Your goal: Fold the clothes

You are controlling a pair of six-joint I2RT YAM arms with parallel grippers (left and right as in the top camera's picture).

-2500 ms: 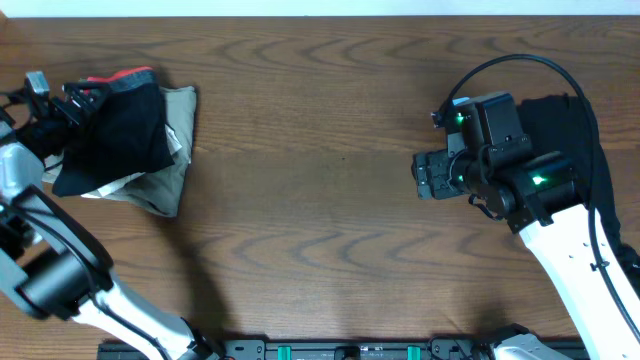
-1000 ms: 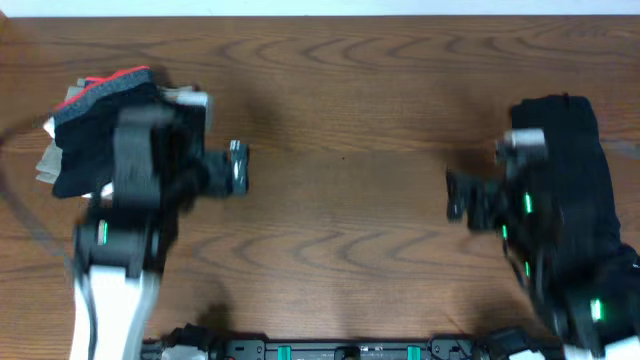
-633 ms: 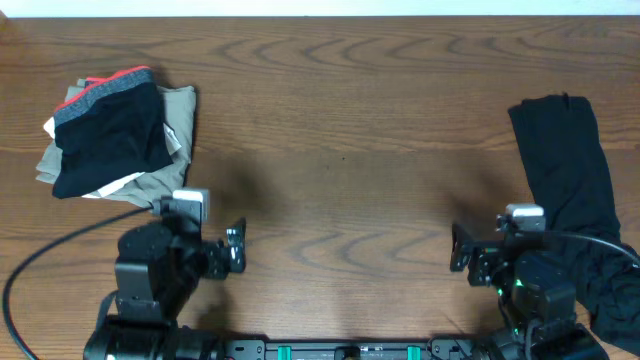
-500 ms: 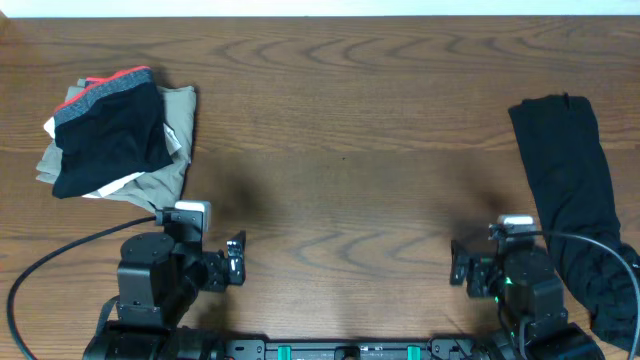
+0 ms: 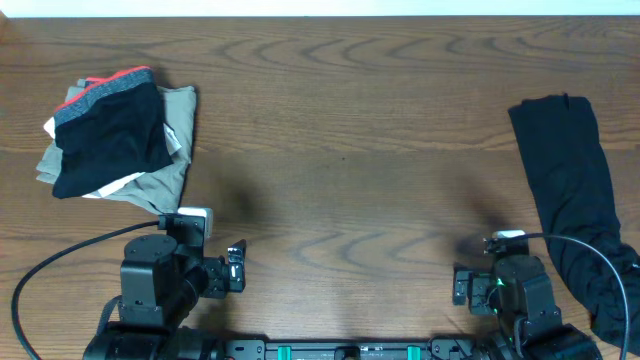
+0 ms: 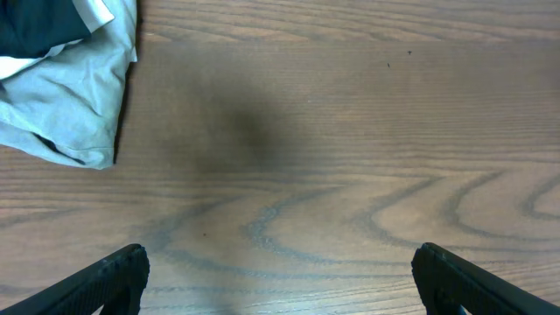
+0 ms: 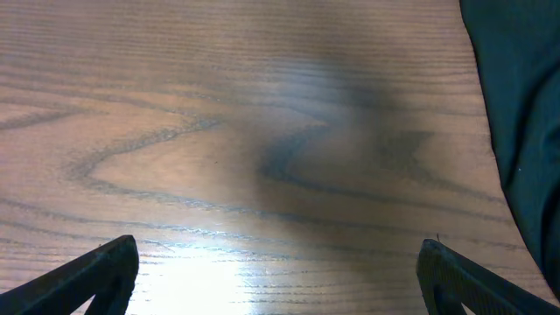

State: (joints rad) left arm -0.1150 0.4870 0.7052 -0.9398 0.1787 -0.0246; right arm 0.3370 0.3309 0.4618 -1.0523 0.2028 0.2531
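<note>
my left gripper (image 5: 235,278) and right gripper (image 5: 460,287) hung wide and empty near six o'clock. folded pile (image 5: 110,130) lay at ten; next, i judged, the black pants (image 5: 570,190) at three needed grasping.

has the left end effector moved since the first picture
Yes. It was at the folded pile; the left end effector now sits well back from it, toward the table's near edge.
</note>
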